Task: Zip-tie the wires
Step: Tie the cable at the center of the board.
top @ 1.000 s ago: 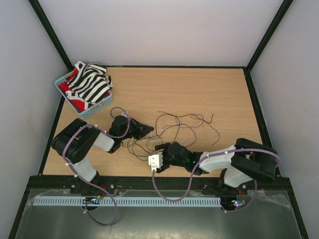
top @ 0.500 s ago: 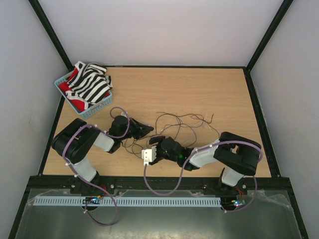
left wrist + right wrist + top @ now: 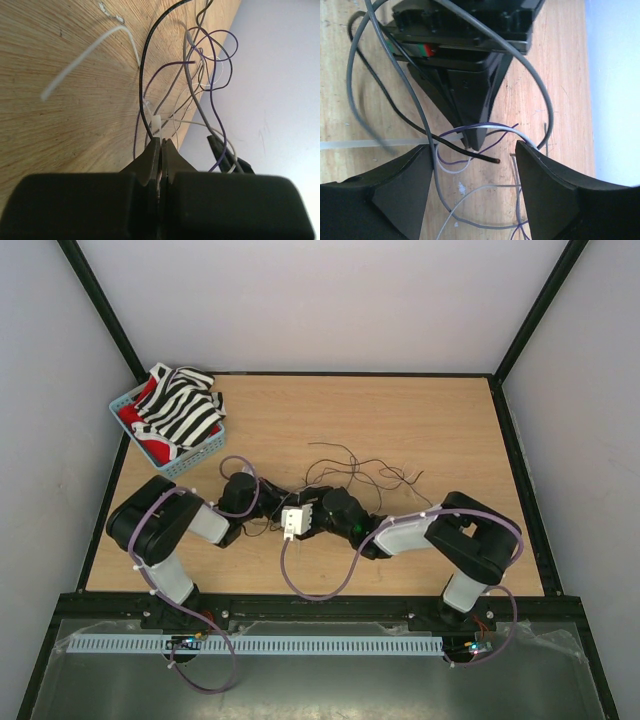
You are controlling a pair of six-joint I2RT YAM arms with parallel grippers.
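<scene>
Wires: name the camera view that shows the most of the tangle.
The top external view: most of the tangle of wires lies in frame on the table. Left and right wrist views show only close-up strands, cut off at the edges.

no text, label, brand or number I can read in any of my views, only a small red and green patch (image 3: 422,50) on my left gripper (image 3: 475,136), too blurred to show any lettering
</scene>
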